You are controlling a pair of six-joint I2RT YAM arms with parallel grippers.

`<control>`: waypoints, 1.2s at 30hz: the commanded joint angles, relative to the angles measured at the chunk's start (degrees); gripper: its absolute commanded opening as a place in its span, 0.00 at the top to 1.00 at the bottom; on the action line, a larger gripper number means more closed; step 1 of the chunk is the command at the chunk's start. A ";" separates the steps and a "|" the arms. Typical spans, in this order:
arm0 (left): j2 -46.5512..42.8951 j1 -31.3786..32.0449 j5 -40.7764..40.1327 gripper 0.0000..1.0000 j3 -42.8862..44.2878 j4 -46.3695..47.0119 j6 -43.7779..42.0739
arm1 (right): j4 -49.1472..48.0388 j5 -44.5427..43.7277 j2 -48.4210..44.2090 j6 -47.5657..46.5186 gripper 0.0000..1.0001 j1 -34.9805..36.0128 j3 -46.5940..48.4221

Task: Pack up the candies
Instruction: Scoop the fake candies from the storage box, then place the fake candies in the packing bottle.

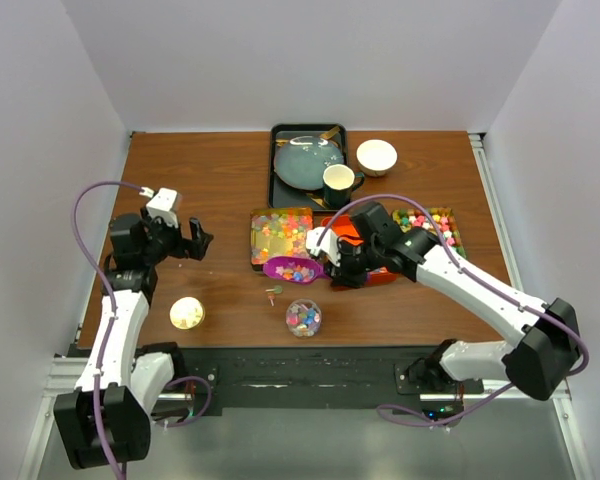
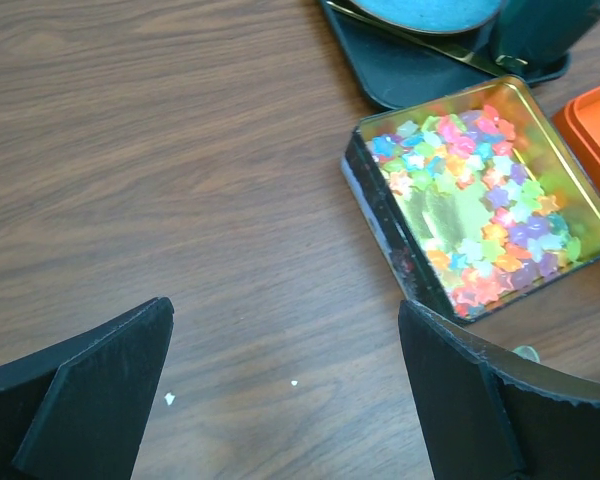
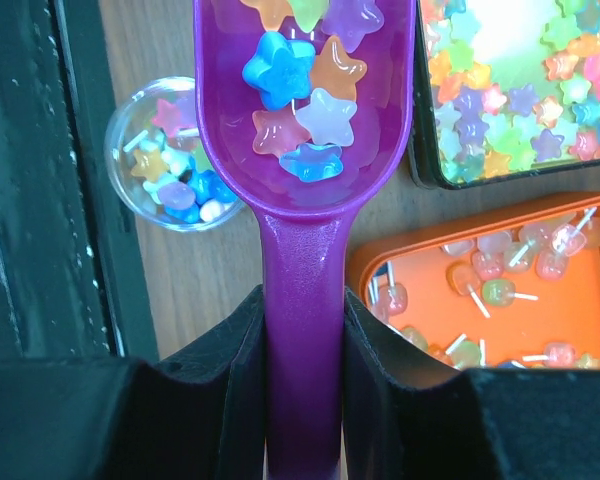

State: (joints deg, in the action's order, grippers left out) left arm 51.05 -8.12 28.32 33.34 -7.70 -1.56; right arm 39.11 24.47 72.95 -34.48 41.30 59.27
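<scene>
My right gripper [image 3: 302, 330] is shut on the handle of a purple scoop [image 3: 305, 110], also seen from above [image 1: 292, 268]. The scoop holds several star candies [image 3: 305, 120] and hangs just in front of a square tin [image 1: 281, 237] full of star candies [image 2: 480, 210]. A small clear jar [image 1: 303, 318] with candies in it stands in front of the scoop; it shows in the right wrist view [image 3: 175, 160] left of the scoop. My left gripper [image 1: 195, 240] is open and empty over bare wood at the left [image 2: 285, 385].
An orange tray [image 3: 500, 300] of lollipop candies lies under my right arm. A second tin of candies [image 1: 435, 225] is at the right. A dark tray with a plate and mug [image 1: 308, 165] and a white bowl [image 1: 376, 156] stand at the back. A gold lid [image 1: 187, 313] lies front left. A few loose candies [image 1: 272, 293] lie on the table.
</scene>
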 commanded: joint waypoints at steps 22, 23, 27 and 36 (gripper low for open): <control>0.63 -9.19 4.73 0.00 -0.20 3.83 4.02 | 9.19 10.78 8.99 -6.88 1.00 0.98 25.57; 0.72 -9.19 4.73 0.00 -0.82 4.45 4.81 | 17.32 10.43 7.57 -11.01 1.00 0.98 24.68; 2.12 -9.19 5.17 0.00 -1.00 5.42 7.45 | 27.41 6.65 -0.34 -23.94 1.00 0.89 17.14; 2.04 -9.11 5.79 0.00 -5.56 11.74 10.35 | 38.24 -7.47 -3.25 -32.68 1.00 1.41 10.88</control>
State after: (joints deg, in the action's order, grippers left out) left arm 53.10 -16.86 32.75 29.78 -1.28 6.09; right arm 72.47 25.89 68.95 -61.95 42.11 72.31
